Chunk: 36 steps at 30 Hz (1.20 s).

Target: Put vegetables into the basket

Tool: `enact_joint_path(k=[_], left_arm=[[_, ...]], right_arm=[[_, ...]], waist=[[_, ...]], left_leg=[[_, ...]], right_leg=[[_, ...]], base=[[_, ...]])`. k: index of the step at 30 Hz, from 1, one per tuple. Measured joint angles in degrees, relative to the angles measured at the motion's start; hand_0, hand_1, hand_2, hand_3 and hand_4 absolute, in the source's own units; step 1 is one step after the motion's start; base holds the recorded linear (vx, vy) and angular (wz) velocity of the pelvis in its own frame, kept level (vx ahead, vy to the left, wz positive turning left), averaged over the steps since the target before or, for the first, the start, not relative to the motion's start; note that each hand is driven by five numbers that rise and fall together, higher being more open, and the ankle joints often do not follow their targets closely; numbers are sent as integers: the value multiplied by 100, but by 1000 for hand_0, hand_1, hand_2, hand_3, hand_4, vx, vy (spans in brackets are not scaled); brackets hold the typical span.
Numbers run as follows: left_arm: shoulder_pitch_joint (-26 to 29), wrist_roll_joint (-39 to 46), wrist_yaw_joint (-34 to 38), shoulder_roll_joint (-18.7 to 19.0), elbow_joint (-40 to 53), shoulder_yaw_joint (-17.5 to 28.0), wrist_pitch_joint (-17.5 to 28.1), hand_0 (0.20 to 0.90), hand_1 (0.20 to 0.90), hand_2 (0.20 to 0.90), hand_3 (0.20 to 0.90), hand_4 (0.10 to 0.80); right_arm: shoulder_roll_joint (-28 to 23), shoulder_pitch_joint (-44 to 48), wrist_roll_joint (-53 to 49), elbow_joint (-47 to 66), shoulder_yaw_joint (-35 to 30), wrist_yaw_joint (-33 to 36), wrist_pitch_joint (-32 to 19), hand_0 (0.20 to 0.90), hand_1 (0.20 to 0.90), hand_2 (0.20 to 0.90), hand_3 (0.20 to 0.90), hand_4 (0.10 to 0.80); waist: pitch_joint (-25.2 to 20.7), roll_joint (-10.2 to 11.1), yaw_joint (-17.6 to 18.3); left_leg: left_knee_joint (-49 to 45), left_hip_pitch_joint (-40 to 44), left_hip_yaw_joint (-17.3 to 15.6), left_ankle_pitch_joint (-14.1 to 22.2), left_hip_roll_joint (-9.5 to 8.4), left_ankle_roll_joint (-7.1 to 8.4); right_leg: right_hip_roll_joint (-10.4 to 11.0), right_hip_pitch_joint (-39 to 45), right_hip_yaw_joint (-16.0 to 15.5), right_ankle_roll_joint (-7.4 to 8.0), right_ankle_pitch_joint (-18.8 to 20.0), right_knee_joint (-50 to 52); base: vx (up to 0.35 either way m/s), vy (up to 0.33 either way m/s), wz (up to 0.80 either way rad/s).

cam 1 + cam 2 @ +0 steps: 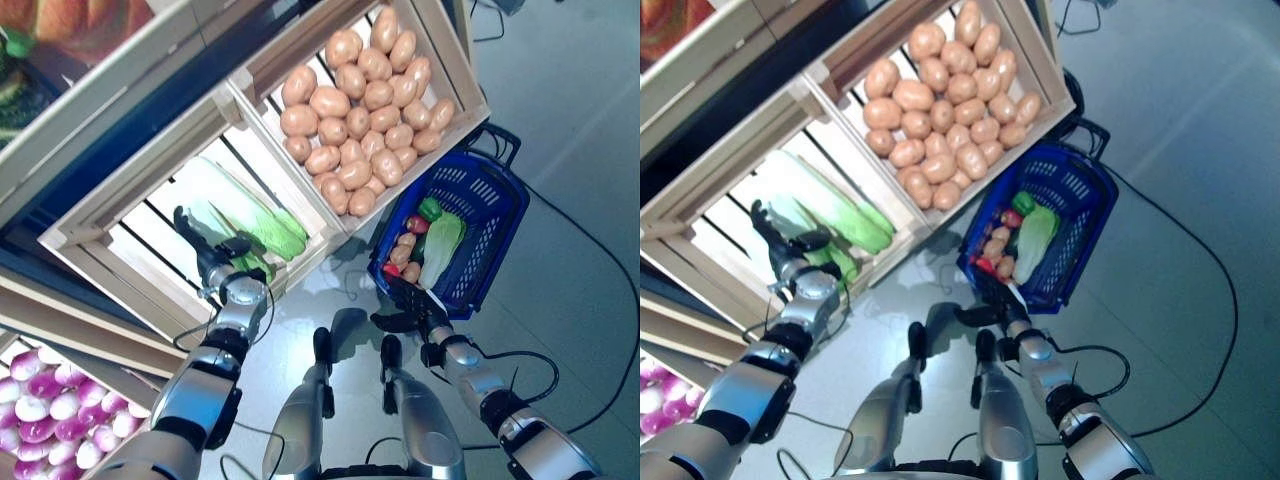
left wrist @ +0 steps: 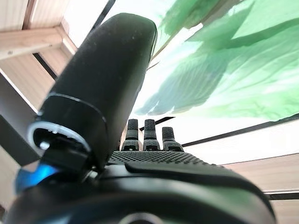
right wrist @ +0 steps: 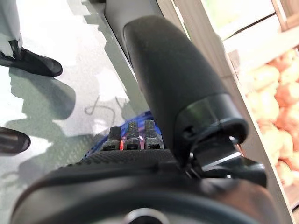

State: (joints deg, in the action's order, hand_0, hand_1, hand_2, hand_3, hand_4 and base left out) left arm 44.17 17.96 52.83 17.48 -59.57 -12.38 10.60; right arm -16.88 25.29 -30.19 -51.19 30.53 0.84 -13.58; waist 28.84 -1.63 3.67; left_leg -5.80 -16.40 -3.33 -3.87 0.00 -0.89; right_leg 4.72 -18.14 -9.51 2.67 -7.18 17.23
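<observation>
We list a blue basket (image 1: 497,215) standing on the floor (image 1: 580,300), just beside the front corner of the wooden crate of potatoes (image 1: 365,100). In the basket we count a pale green leafy cabbage (image 1: 441,247), a green pepper (image 1: 430,209), several small potatoes (image 1: 404,248) and some red pieces we cannot identify.

Next to the potato crate stands a second wooden crate (image 1: 120,215), holding green-and-white leafy cabbages (image 1: 255,222) that lie against its front wall. Purple-and-white turnips (image 1: 45,405) show at the lower left edge of the head view.

Our left hand (image 1: 205,243) is inside the cabbage crate, fingers straight and spread wide, empty, with the thumb just beside the leaves; we cannot tell if it touches them. Our right hand (image 1: 408,318) is at the near rim of the basket, fingers extended over it; whether they grip the rim we cannot tell.
</observation>
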Motion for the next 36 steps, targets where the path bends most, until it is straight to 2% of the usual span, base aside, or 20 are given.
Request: enact_joint_path(k=[4,10,13,22,26,31,36], left_arm=[[79,121,161,74,-7,-1,-105,900,900,900,900,800],[126,347,265,155,-23,57,-234,900,900,900,900,800],[191,437,296,216,-23,135,-245,900,900,900,900,800],[1022,767,324,875,-297,167,-500,900,900,900,900,800],[1342,782,323,1060,-295,153,-655,900,900,900,900,800],[1743,1239,271,1282,-409,98,-926,900,900,900,900,800],[1789,1676,158,1335,-411,85,-1022,900,900,900,900,800]], right_arm=[[-7,112,-2,53,-3,47,30,900,900,900,900,800],[-36,145,-4,162,-3,241,133,900,900,900,900,800],[-73,140,-21,212,-5,286,192,900,900,900,900,800],[-246,135,-181,231,-19,293,203,900,900,900,900,800],[-325,117,-180,402,-21,293,202,900,900,900,900,800],[-344,100,-177,544,-19,293,201,900,900,900,900,800],[-328,105,-173,665,-18,293,198,900,900,900,900,800]], waist=[[9,17,1],[72,89,6],[106,160,32],[117,193,155],[118,194,181],[118,200,239],[119,220,346]], left_leg=[[-473,-464,-26,69,-108,-13],[-1171,-1119,-22,220,-85,41],[-1380,-1359,-35,250,-33,60],[-1959,-1921,-99,410,86,102],[-2192,-2129,-125,519,118,105],[-2692,-2478,-182,718,175,87],[-3068,-2885,-180,848,201,88]], right_leg=[[158,-637,149,-29,-288,842],[181,-1270,205,-161,-412,1453],[145,-1498,265,-176,-429,1609],[60,-1977,317,-232,-414,1919],[47,-2157,342,-254,-438,2057],[30,-2468,418,-262,-541,2420],[33,-2867,447,-312,-635,2780]], base=[[-14,44,7],[2,18,-1],[8,53,-6],[7,60,-5],[26,49,-8],[3,30,-7],[0,0,0]])
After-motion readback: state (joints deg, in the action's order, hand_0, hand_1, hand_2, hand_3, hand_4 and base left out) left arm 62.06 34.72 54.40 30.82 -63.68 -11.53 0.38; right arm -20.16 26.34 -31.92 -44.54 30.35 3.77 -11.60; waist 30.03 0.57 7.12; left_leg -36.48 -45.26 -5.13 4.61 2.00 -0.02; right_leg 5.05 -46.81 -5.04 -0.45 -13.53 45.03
